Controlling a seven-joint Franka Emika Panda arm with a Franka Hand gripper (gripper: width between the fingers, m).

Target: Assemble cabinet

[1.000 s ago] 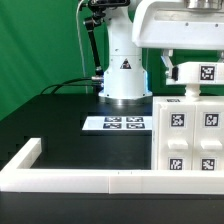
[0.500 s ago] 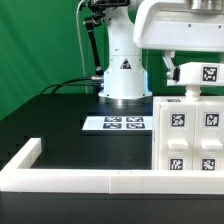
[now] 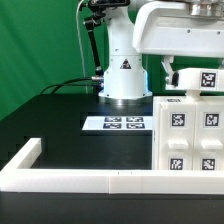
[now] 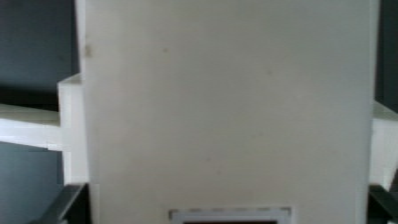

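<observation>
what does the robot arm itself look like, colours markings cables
Glossy white arm with bulky, rounded links, rising from a round white base. The base carries a small black triangle marking. Dark cables run alongside its upper joints.

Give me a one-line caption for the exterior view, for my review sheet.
Panda arm above the tagged white cabinet at the exterior view's right, marker board mid-table, white border rail in front.

One cabinet [image 3: 192, 140], one marker board [image 3: 118, 124] (both tagged).

A plain white cabinet panel [image 4: 222, 110] fills most of the view.
</observation>
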